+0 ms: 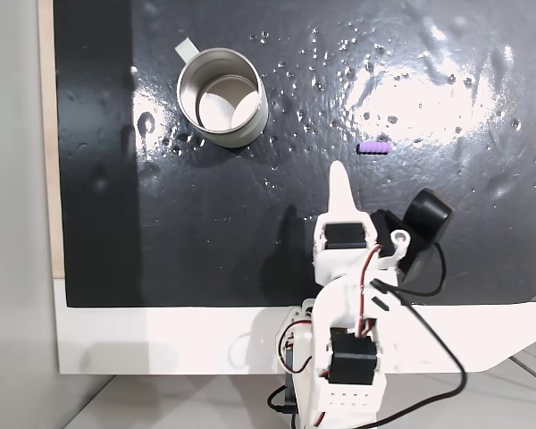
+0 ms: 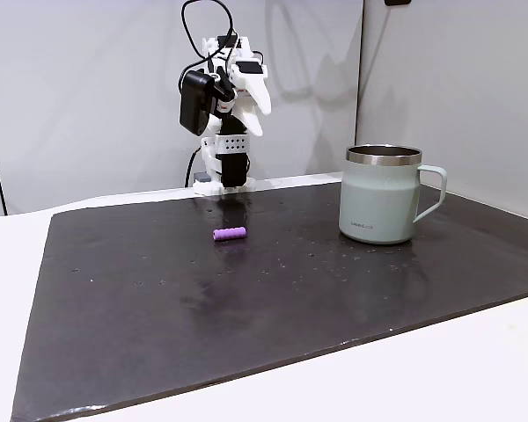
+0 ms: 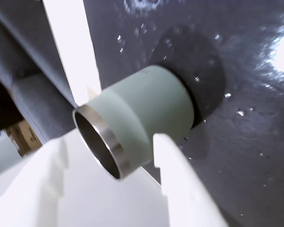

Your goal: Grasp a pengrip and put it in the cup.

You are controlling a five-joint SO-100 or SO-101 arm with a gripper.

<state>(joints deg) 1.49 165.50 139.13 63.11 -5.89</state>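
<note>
Your gripper (image 3: 132, 189) sits closest to the wrist camera, made of smooth white plastic with pointed fingers (image 3: 184, 184). Its jaws stand apart with nothing between them. Past them you see the cup (image 3: 146, 113), a round mug with a pale green outside and a shiny silver rim.

Look at a fixed view from above: the cup (image 1: 221, 98) stands upright on the black mat (image 1: 161, 223), which looks wet and shiny with tiny drops. Your pengrip (image 1: 374, 147) is a tiny purple tube with little ribs. It lies on its side on the mat, well apart from the cup, near the gripper (image 1: 339, 179) tip.

From the side, the pengrip (image 2: 230, 234) lies in front of the arm, to the left of the cup (image 2: 383, 198).
</note>
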